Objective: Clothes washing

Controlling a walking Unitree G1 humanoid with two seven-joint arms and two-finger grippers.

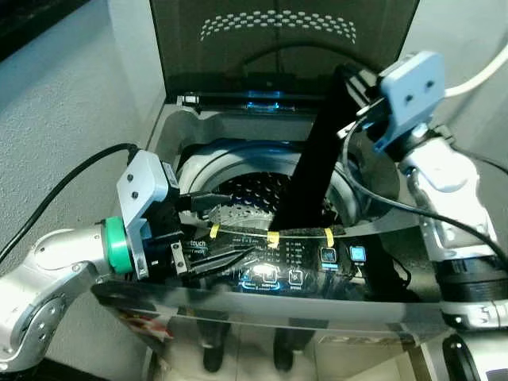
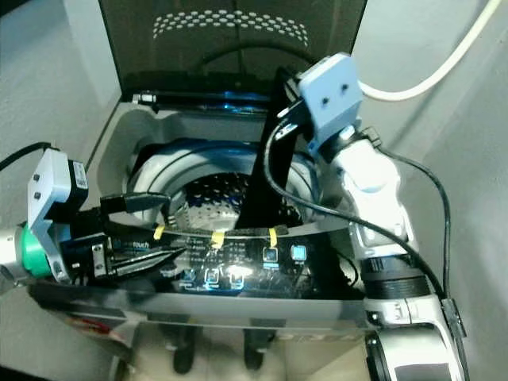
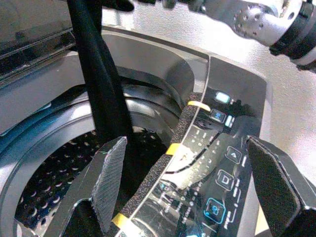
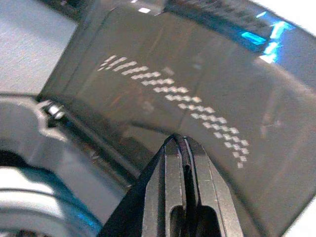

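A top-loading washing machine [image 1: 171,127] fills the middle of the frame, its dark lid [image 1: 278,40] standing upright at the top centre, its perforated drum [image 1: 238,194] open below and a lit control panel [image 1: 302,266] with yellow tape strips along the lower edge. A long black garment [image 1: 309,171] hangs from the right gripper [image 4: 185,158], whose jaws are pinched together on it at upper right, down into the drum. The left gripper [image 3: 197,187], reaching in from lower left, hovers with jaws apart over the panel and drum rim, between pale grey walls [image 1: 55,95].

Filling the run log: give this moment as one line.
washer lid: up | black garment: pinched in right claw, hanging into drum | left claw: open by control panel
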